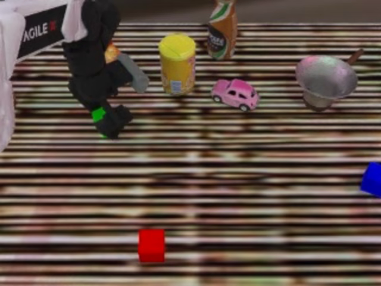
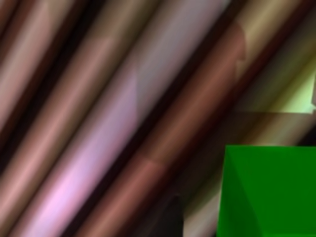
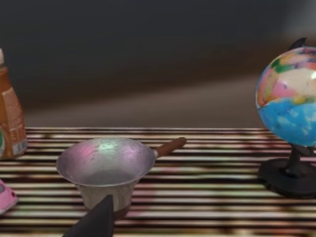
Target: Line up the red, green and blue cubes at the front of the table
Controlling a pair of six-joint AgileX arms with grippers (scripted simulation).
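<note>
Three cubes are spread across the striped tabletop (image 1: 250,179). In the top view the red cube (image 1: 152,245) sits alone near the bottom edge, left of centre, and the blue cube (image 1: 372,179) lies at the far right edge, partly cut off by the frame. The green cube (image 1: 99,114) shows only as a sliver in the upper left, between the black fingers of the left pincer (image 1: 107,122), which is still open around it; in the left wrist view the same cube (image 2: 269,192) fills the lower right corner above the stripes.

Along the upper part of the frame stand a yellow canister (image 1: 177,64), a brown bottle (image 1: 222,30), a pink toy car (image 1: 236,94) and, at upper right, a metal pot with a wooden handle (image 1: 326,78). The right arm is outside the top view. Its wrist view looks across the pot (image 3: 106,170) toward a globe on a black stand (image 3: 291,123), with one dark fingertip (image 3: 96,222) at the bottom edge; whether the right pincer is apart or together cannot be told.
</note>
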